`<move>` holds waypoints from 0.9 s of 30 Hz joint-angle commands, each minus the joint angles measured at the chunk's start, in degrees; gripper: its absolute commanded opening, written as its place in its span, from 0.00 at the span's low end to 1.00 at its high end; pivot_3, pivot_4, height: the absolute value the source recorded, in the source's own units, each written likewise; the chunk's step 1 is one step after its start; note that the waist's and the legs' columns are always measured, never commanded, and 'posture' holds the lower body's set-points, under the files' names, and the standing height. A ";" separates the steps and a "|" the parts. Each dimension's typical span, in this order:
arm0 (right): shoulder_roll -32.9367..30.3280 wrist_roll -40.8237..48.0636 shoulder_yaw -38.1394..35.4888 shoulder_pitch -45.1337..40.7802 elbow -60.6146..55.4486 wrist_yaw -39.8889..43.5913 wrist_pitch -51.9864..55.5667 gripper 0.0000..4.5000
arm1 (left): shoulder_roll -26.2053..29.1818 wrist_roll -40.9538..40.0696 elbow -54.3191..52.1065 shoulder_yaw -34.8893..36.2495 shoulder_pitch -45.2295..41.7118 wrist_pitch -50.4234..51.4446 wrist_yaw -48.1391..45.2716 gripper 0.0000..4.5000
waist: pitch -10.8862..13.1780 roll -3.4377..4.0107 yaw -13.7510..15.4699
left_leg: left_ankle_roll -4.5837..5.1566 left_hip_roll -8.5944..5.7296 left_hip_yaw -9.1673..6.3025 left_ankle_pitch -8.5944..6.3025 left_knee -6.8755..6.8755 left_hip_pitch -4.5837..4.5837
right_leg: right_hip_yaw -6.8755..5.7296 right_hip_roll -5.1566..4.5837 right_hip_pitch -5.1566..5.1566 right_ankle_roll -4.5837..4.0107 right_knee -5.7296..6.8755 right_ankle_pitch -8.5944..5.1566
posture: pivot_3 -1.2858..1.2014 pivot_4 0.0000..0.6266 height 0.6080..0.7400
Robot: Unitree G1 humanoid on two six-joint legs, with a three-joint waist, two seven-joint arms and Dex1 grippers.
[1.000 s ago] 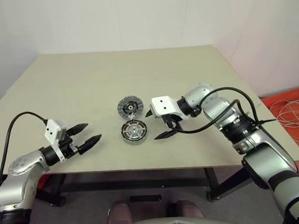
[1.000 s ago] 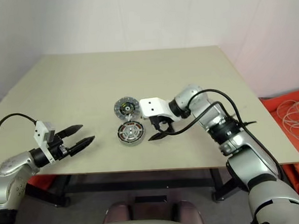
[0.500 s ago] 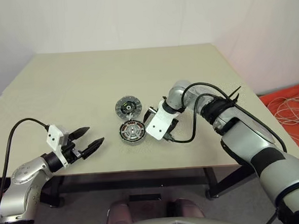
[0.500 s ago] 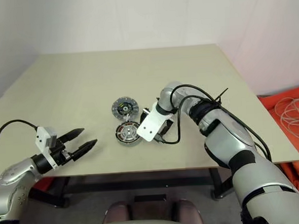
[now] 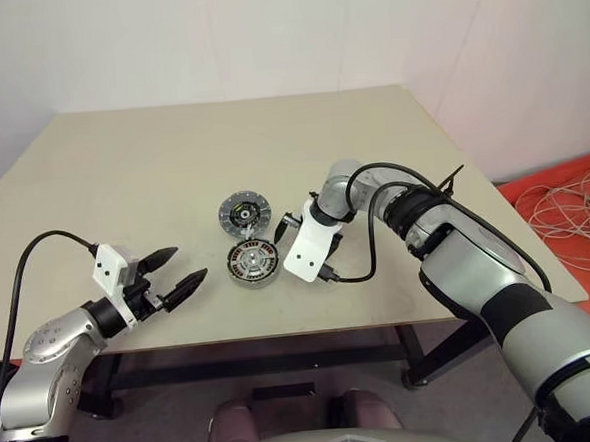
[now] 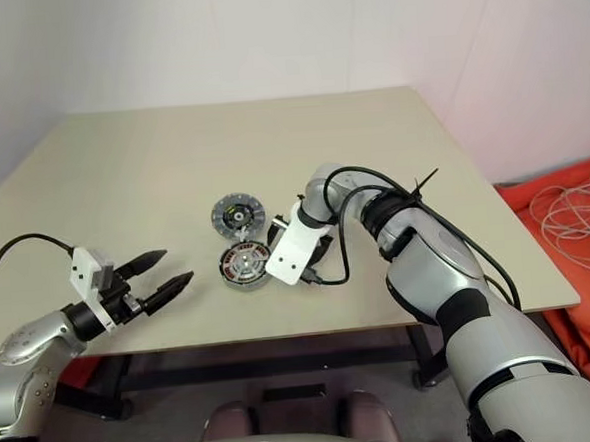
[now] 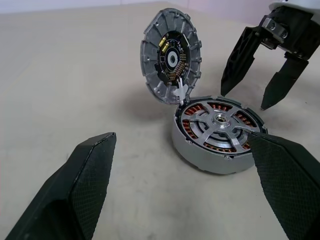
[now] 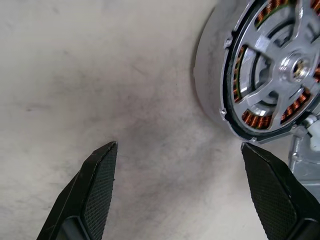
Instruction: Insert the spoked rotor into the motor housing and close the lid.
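Counter (image 5: 152,170): motor housing (image 7: 216,134) is seen near its middle front, lid (image 7: 171,61) tilted open behind it.
Housing: spoked rotor (image 8: 272,75) is judged already seated.
Right pincer (image 7: 250,94): fingers apart, empty, poised just beside housing.
Left pincer (image 5: 176,271): apart, empty, well aside.
Next: right pincer is to close on the housing.

Bright, even room light.
Soft shadow beside the housing (image 7: 216,134); close fingers (image 8: 95,190) slightly soft, no glare.
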 commanded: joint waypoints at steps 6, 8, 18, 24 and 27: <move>0.46 6.33 -3.98 -0.52 -6.67 5.51 2.02 0.99 | 1.07 -0.18 -1.49 0.66 -2.10 0.42 -0.08 1.00 | 0.00 0.00 0.14 | 0.00 0.00 -0.01 0.00 0.04 0.00 | 0.00 -0.01 -0.04 -0.06 0.08 -0.03 | 0.52 0.00 1.00; 0.01 7.89 -4.01 0.04 -8.35 8.08 2.53 0.99 | 1.03 -0.07 -1.27 0.58 -2.30 0.34 -0.15 1.00 | 0.00 -0.01 0.12 | 0.00 0.00 -0.01 0.00 0.09 0.01 | 0.00 -0.01 -0.04 -0.06 0.09 -0.03 | 0.52 0.00 1.00; 0.13 9.82 -2.80 5.05 -14.63 13.95 7.42 0.99 | 0.57 0.34 -1.01 0.32 -2.76 0.00 0.14 1.00 | -0.01 -0.01 0.16 | 0.01 0.02 -0.03 0.00 0.20 -0.05 | 0.00 0.00 -0.03 -0.05 0.13 -0.03 | 0.52 0.00 1.00; 1.79 7.56 -1.92 5.32 -12.57 12.41 9.94 0.91 | 0.39 0.45 -0.96 0.70 -2.34 -0.37 0.03 1.00 | -0.01 -0.02 0.15 | 0.01 0.02 -0.04 0.00 0.25 0.01 | 0.00 0.00 -0.03 -0.03 0.14 -0.04 | 0.52 0.00 1.00; 2.38 6.83 -1.84 5.30 -11.79 11.88 11.04 0.68 | 0.29 0.76 -0.35 0.86 -2.34 -0.90 0.00 1.00 | -0.01 -0.01 0.19 | 0.01 0.02 -0.05 0.00 0.24 0.01 | 0.00 0.00 -0.03 -0.04 0.13 -0.04 | 0.52 0.00 1.00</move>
